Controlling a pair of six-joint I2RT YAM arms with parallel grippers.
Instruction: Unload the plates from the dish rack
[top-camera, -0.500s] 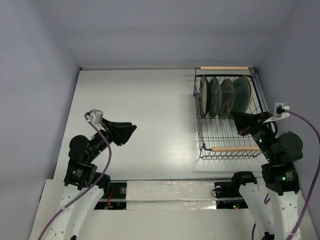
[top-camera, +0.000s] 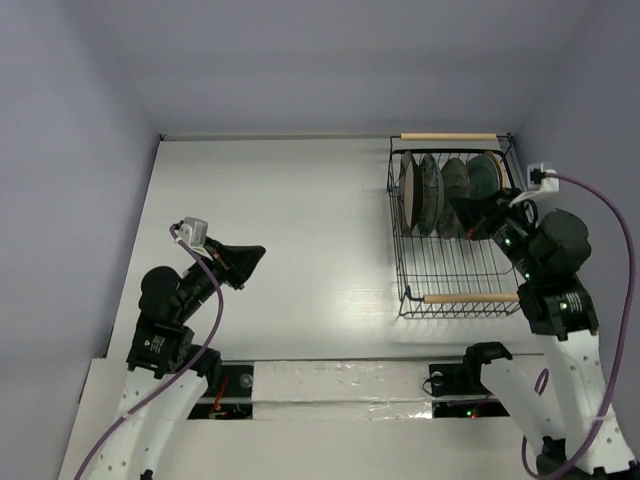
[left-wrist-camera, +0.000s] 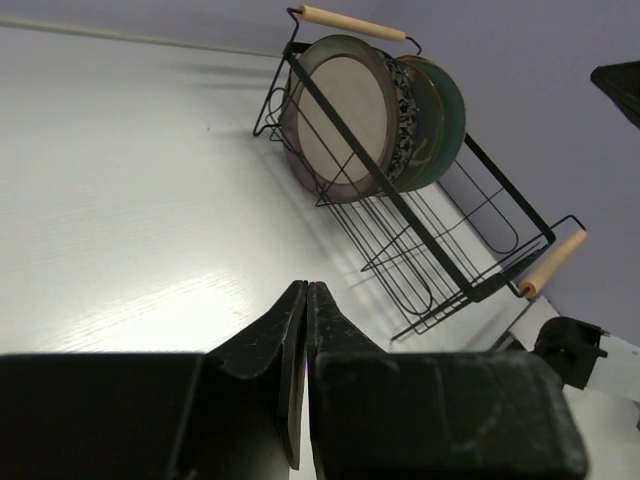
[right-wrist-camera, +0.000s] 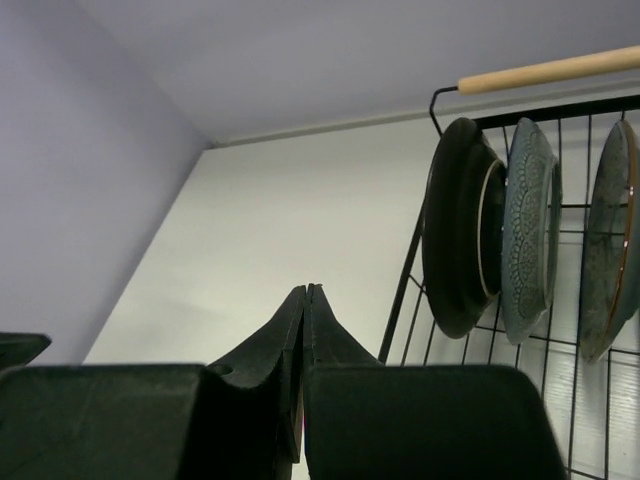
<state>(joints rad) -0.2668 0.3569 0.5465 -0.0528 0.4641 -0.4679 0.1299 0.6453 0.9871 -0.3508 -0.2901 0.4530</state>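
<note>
While your right gripper (right-wrist-camera: 306, 290) is closed and empty, the plates (right-wrist-camera: 460, 240) stand upright ahead-right of its tips. Your left gripper (left-wrist-camera: 306, 287) is also closed.

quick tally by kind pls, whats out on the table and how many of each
plates: 4 told apart, another may be hidden
dish rack: 1
grippers: 2 (left gripper, right gripper)
total: 7

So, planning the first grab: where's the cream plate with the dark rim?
Top view: the cream plate stands on edge, leftmost of the row in the dish rack, at the far right of the table.
</note>
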